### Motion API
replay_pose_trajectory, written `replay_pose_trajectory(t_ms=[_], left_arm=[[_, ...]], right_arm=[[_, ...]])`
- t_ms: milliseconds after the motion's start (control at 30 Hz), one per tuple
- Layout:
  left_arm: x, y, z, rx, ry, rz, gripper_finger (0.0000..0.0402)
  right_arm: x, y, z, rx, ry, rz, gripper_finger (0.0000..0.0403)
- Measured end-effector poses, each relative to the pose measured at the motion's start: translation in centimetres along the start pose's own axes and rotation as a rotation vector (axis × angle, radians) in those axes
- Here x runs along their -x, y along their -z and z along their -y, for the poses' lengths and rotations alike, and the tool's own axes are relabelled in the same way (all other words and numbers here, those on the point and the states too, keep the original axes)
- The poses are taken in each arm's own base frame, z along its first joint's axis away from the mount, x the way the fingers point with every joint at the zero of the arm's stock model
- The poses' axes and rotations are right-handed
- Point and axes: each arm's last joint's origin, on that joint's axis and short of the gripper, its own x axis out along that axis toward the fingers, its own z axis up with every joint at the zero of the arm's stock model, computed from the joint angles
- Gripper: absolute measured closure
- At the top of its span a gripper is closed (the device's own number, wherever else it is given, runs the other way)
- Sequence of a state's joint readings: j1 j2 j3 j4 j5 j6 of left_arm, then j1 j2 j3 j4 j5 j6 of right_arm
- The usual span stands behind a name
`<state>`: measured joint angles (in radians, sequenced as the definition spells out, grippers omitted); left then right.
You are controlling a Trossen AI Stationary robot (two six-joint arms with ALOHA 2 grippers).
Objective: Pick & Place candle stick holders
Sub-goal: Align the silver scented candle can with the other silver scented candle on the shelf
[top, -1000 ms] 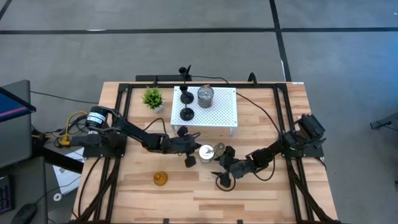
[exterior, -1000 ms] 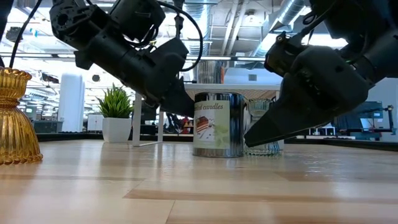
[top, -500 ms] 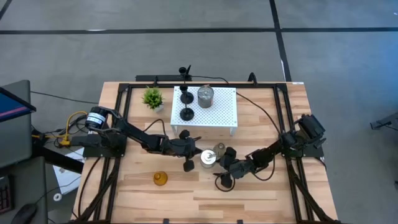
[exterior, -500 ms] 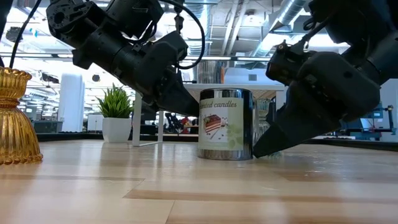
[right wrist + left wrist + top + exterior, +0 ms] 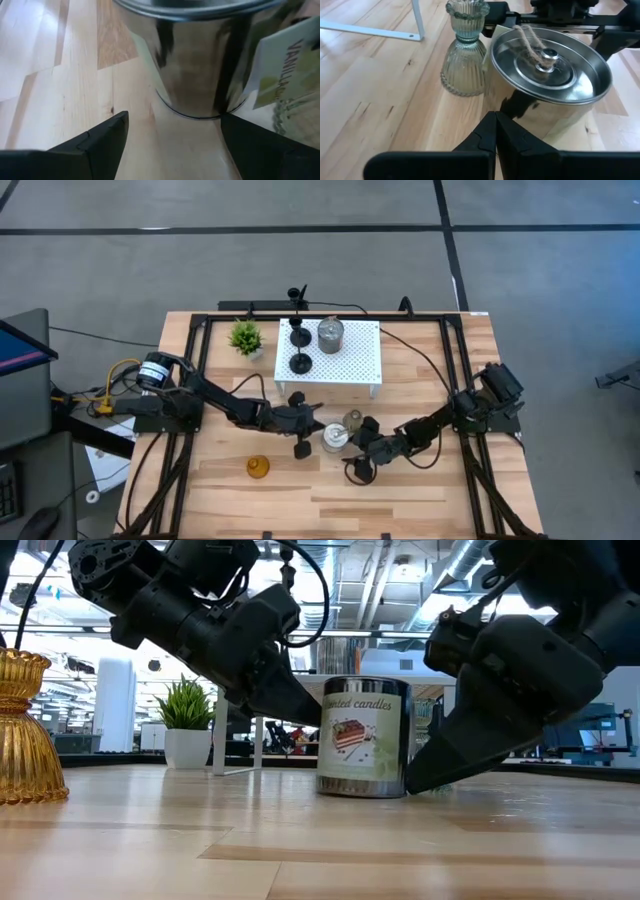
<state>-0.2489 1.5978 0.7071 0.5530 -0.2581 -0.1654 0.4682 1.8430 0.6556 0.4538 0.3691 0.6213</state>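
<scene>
Four candle stick holders are sitting around my wooden counter (image 5: 200, 490), and I am taking them from left to right. The amber holder (image 5: 258, 468) is standing alone near the front edge, well apart from both of my arms. Behind it, near the back, the small green potted plant (image 5: 245, 337) is standing just beside the white perforated stand (image 5: 355, 360). On that stand two black slim-stemmed sticks (image 5: 300, 362) are standing upright, one behind the other, and a jar with a metal lid (image 5: 330, 335) is sitting beside them.

My left claw (image 5: 312, 434) is reaching low over the middle of the counter with its fingers (image 5: 495, 137) pressed fully together, gripping nothing, their tip lying right at the side of the metal-lidded candle jar (image 5: 362, 737).

That jar is standing upright on the counter between my two claws. The greyish ribbed bell-shaped holder (image 5: 465, 50) is standing just beside it, toward the stand.

My right claw (image 5: 172, 137) is coming in from the other side, its fingers spread wide and lying low on either side of the jar's base, not clamped onto it.
</scene>
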Motion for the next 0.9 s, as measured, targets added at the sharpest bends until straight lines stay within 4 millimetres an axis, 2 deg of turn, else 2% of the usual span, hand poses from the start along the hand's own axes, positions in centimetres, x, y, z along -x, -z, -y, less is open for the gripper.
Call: replay_pose_trajectory(t_ms=[300,667,900], left_arm=[[0.1,0.0,0.3,0.024,0.013,-0.001,0.0399],[0.1,0.0,0.3,0.025,0.013,0.002,0.0398],[0.1,0.0,0.3,0.025,0.012,0.002,0.0398]], right_arm=[[0.2,-0.2,0.1,0.035,0.006,-0.006,0.0099],[4.1,-2.1,-0.1,0.090,0.093,0.002,0.0099],[4.4,-2.0,-0.5,0.145,0.117,0.041,0.0099]])
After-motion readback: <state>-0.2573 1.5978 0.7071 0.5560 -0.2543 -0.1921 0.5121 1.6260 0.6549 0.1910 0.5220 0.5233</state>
